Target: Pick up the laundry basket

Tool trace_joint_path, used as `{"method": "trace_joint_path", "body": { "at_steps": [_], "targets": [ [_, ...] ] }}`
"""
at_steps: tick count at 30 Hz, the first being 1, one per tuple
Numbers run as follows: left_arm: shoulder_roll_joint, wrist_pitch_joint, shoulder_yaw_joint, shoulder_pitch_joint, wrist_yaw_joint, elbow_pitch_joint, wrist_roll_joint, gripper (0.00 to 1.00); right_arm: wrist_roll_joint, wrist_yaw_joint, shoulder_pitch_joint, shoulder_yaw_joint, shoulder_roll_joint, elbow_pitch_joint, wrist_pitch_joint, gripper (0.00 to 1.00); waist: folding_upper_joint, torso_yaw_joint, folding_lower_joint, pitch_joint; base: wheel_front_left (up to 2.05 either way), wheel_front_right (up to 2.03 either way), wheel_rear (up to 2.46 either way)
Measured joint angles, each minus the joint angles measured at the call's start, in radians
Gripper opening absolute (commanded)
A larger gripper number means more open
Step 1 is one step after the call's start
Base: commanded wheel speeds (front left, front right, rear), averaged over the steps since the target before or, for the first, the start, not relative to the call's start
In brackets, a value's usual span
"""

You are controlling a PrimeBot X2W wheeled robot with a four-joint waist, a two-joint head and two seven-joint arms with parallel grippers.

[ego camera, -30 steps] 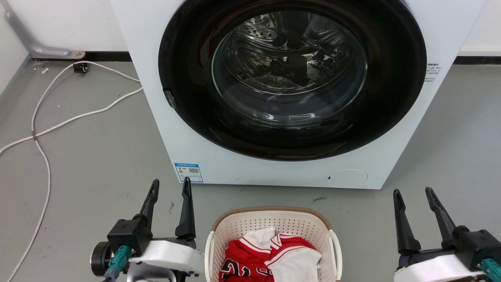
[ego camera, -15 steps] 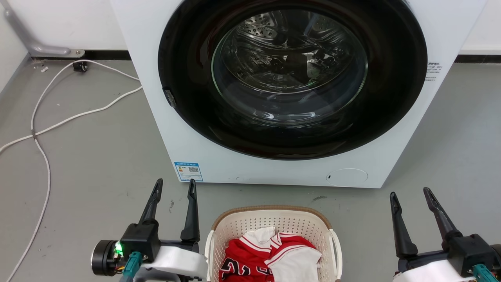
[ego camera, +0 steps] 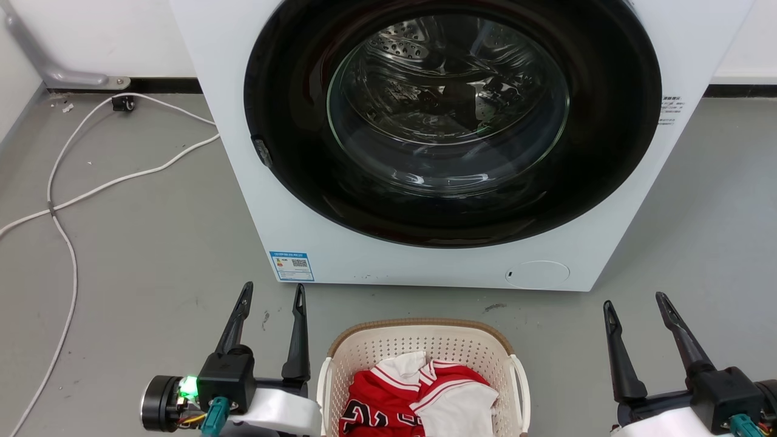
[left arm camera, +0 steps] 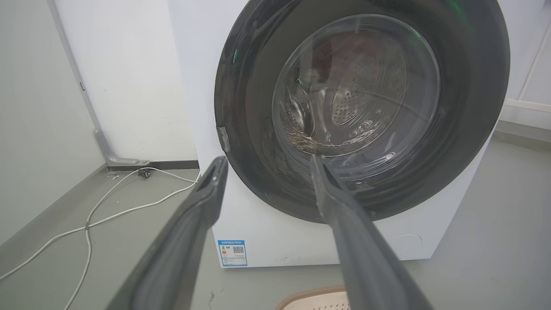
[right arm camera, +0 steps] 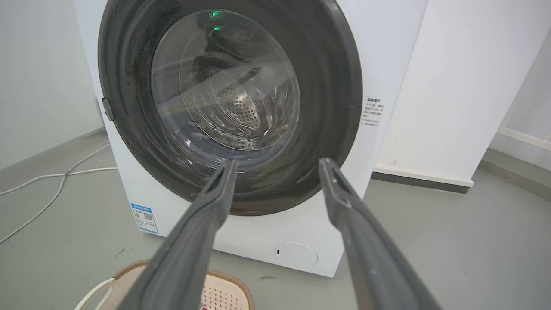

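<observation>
The head view looks forward and down over the basket [ego camera: 425, 326] at the washer [ego camera: 255, 206]. Each wrist view sits lower, close, facing the door [ego camera: 449, 121] along its fingers [left arm camera: 183, 245]. All three share the door and basket rim.

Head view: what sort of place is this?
Probably a laundry or utility room: a white front-loading washing machine stands on a grey floor, and the laundry basket holding red-and-white clothes sits before it.

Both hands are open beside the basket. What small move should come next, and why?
Probably bring both hands to the handles of the basket. The left hand and right hand flank the basket, open and holding nothing, and both handles are free.
</observation>
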Motion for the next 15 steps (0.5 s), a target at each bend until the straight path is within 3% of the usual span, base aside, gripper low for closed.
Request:
{"method": "trace_joint_path", "body": {
  "at_steps": [15],
  "targets": [
    [0.0, -0.001, 0.005, 0.008, 0.0, 0.016, 0.002, 1.0, 0.012, 0.0, 0.002, -0.001, 0.0, 0.007, 0.0, 1.0, 0.0, 0.0, 0.0, 0.004, 0.0, 0.0, 0.0]
  ]
}}
